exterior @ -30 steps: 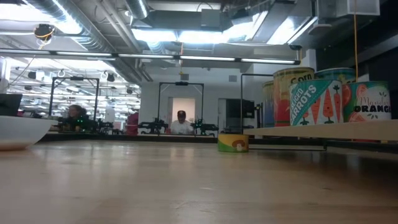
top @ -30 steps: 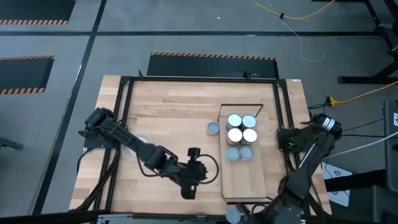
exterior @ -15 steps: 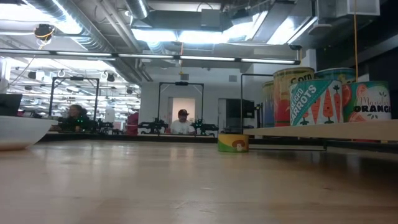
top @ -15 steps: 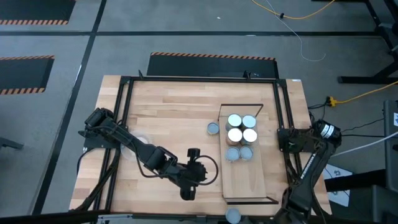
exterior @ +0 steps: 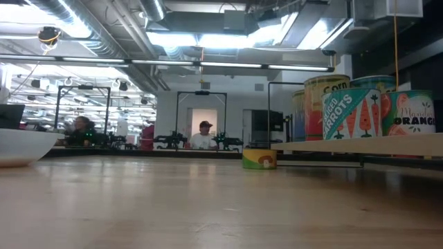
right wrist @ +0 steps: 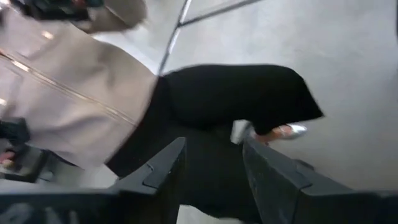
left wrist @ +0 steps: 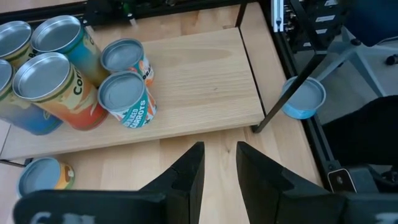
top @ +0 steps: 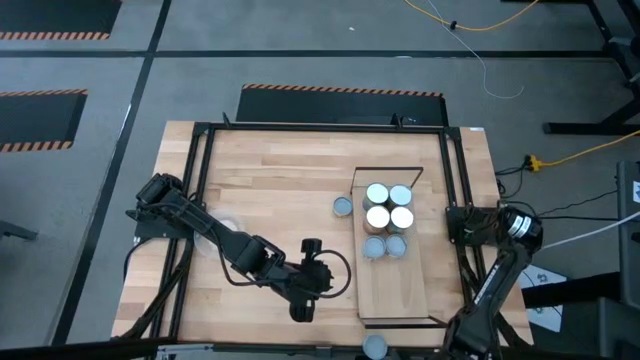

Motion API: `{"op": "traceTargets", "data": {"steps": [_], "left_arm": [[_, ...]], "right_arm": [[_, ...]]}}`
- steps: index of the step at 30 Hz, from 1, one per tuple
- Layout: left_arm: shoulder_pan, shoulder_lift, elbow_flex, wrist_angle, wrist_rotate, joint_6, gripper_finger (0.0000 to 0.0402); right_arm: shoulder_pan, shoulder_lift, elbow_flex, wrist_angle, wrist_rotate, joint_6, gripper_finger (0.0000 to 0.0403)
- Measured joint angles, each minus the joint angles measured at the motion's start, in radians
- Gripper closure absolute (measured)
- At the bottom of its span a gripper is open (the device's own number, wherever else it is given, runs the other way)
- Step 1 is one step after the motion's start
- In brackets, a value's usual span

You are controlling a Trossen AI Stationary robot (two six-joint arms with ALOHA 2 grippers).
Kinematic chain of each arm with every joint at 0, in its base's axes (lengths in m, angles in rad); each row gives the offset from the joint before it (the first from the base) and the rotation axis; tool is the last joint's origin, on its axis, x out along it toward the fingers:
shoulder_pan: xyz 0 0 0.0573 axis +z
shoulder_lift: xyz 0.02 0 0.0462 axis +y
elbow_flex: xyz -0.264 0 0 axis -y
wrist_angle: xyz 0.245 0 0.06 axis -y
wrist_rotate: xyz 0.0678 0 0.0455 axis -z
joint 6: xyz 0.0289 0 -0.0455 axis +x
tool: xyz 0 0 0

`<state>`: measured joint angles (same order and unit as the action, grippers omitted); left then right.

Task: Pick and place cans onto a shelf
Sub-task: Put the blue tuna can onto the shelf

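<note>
My left gripper [left wrist: 214, 168] hovers over the wooden table [top: 270, 190], just short of the shelf's [top: 395, 285] near edge, its 2 fingers a narrow gap apart and holding nothing. My right gripper [right wrist: 211, 168] is off the table's front side, toward the right, fingers apart and empty, facing a person's dark clothing [right wrist: 217, 106]. 6 cans [top: 388, 220] stand clustered on the shelf. 1 can [top: 343, 207] sits on the table just left of the shelf. Another can [top: 375, 346] stands at the table's front edge.
</note>
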<state>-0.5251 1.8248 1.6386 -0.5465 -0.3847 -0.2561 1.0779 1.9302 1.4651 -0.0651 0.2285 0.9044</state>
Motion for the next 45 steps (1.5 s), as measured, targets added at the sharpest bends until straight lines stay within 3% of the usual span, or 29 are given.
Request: {"op": "traceTargets", "data": {"steps": [11,22,45], "left_arm": [[0.0,0.0,0.0,0.0,0.0,-0.03,0.0315],[0.001,0.0,0.0,0.0,0.0,-0.031,0.0315],[0.001,0.0,0.0,0.002,0.0,-0.032,0.0315]], "right_arm": [[0.0,0.033,0.0,-0.185,0.021,-0.02,0.0238],[0.0,0.033,0.0,-0.364,0.119,-0.027,0.0238],[-0.03,0.078,-0.002,-0.421,0.148,-0.207,0.0238]]}}
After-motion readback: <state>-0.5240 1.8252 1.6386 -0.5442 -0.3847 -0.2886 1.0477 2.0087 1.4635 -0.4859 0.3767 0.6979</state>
